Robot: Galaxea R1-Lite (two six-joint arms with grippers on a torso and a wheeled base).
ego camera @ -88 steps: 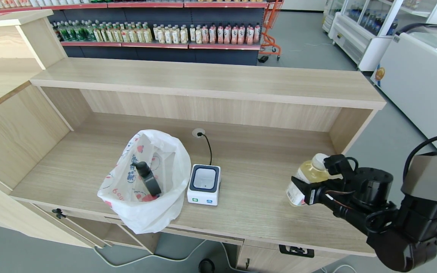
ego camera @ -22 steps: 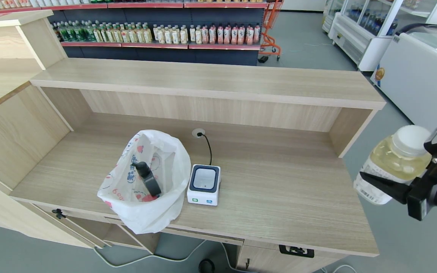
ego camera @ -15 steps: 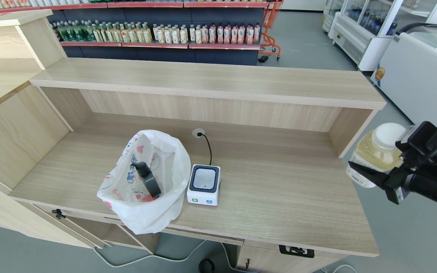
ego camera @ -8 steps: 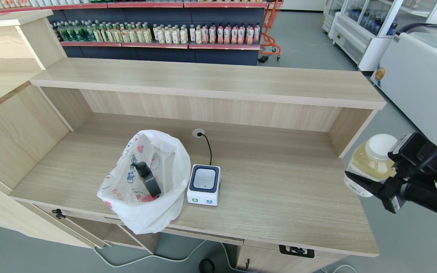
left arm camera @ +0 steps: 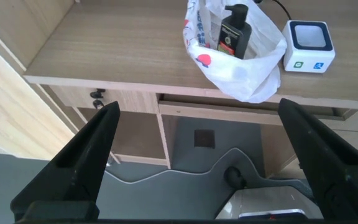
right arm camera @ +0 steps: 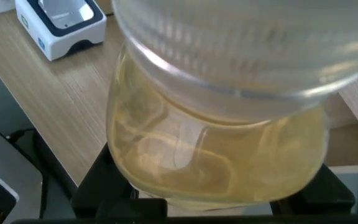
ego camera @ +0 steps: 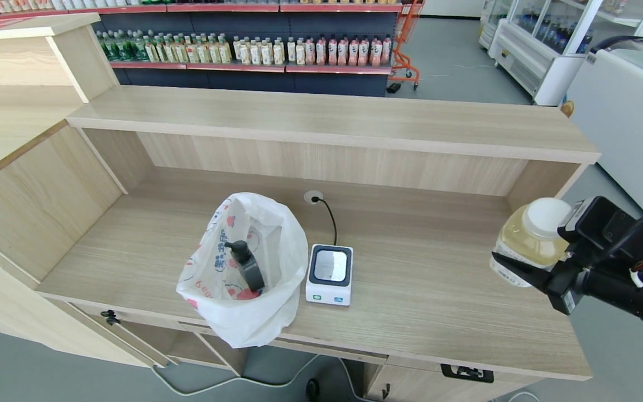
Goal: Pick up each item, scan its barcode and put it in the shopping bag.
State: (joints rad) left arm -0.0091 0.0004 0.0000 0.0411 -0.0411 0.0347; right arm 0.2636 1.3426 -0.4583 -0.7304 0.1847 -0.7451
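- Shop shelves [ego camera: 243, 50] of drinks run behind a wooden table [ego camera: 427, 290] with a raised back ledge.
- Scanner [ego camera: 330, 267] sits near the front edge, window facing up, so an item must be brought over it label down. Its cable [ego camera: 330, 215] runs off at 12 o'clock to a hole in the table.
- Bag [ego camera: 243, 318] stands just beside the scanner at 9 o'clock, mouth open upward, ready for drops from above. A dark pump bottle [ego camera: 246, 265] already stands inside, so that item looks done.
- Right gripper [ego camera: 539, 254] has its fingers clenched on a jar [ego camera: 525, 240] of pale yellow liquid, white cap up, gripped across the body so the label end stays free.
- The jar hangs in the air at 3 o'clock from the scanner, well apart, at the table's right end.
- Judging by this, the step in hand is carrying the jar to the scanner; scanning and bagging are not yet done.
- Left gripper [left arm camera: 199, 106] hangs below the table's front at about 7 o'clock from the bag, fingers spread and holding nothing.
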